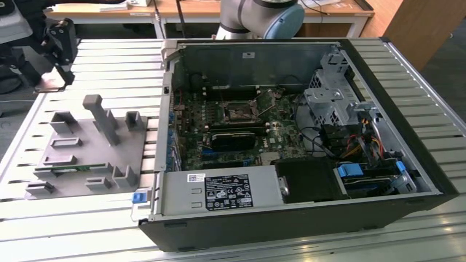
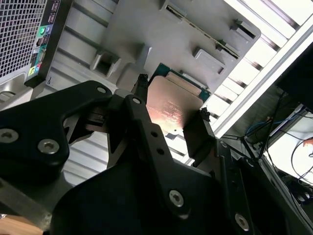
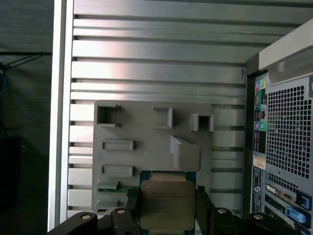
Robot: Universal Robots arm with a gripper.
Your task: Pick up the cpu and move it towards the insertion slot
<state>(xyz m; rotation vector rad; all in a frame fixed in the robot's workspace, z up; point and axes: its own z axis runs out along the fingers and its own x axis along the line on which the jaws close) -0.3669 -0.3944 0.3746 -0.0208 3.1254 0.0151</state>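
In the exterior view the tool (image 1: 64, 73) hangs over the tabletop's (image 1: 109, 60) far corner on that view's left, clamped on the cpu (image 3: 167, 203), near a grey tray (image 1: 80, 147). The insertion slot (image 1: 240, 112) lies well apart, inside the computer case (image 1: 291, 218).

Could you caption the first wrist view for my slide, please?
Gripper clamping the cpu, grey fixture tray and case beyond.

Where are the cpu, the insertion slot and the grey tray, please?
cpu (image 3: 167, 203): first wrist view, centre of its metal top.
insertion slot (image 1: 239, 113): exterior view, middle of the dark socket.
grey tray (image 3: 146, 133): first wrist view, bare flat surface.
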